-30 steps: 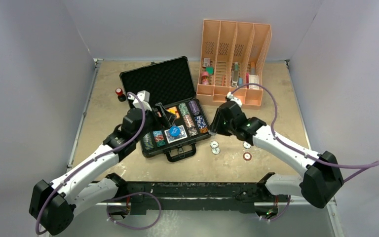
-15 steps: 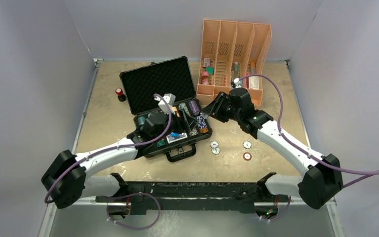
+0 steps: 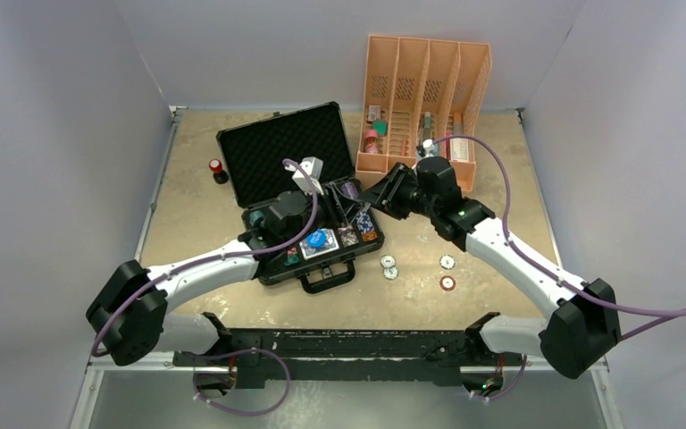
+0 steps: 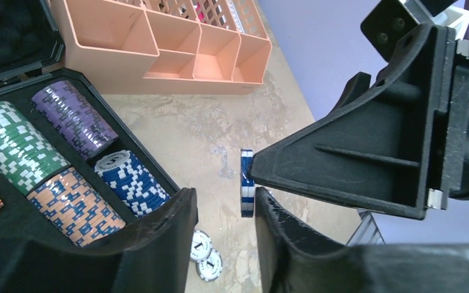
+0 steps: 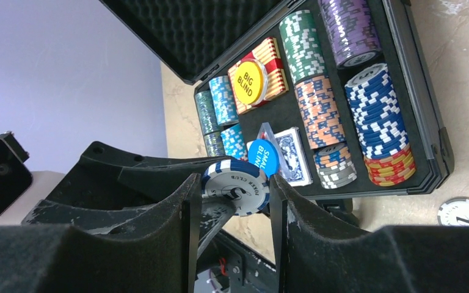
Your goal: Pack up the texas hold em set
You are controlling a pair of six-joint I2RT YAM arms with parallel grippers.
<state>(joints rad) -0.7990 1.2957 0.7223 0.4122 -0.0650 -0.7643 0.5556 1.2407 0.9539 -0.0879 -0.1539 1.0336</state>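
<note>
Left to right: we see one small red-topped cylinder (image 3: 216, 167) on the table (image 3: 196, 236), off the case's left corner. Can't resolve more there.

One briefcase (image 3: 277, 147), open. Long axis runs left-right, slightly skewed, handle (image 3: 326, 278) toward the arm bases, foam lid up at the far side.

Inside, the chip rows (image 5: 375, 116) lie on their sides with their long axes running handle side to hinge. At the right end we count four full ones: purple, green, orange-blue and blue-white. Teal rows sit further left, partly hidden, and red-yellow chips sit next to the blue-white ones.

One card deck (image 5: 294, 154) is visible. There are two buttons: yellow BIG BLIND (image 5: 248, 82) and blue SMALL BLIND (image 5: 264, 155).

The left gripper (image 4: 223, 207) is closing and grips nothing yet.

The right gripper (image 5: 232, 189) is clamped across a small blue-white chip stack (image 4: 247, 183), count unclear. It's in the air at the case's right end, on edge, in line with the left gap. We can't tell if they touch.

Four loose discs (image 3: 447, 282) lie on the table right of the handle, two of them touching.

One orange organizer (image 3: 424, 107) with four tall slots stands at far right.
</note>
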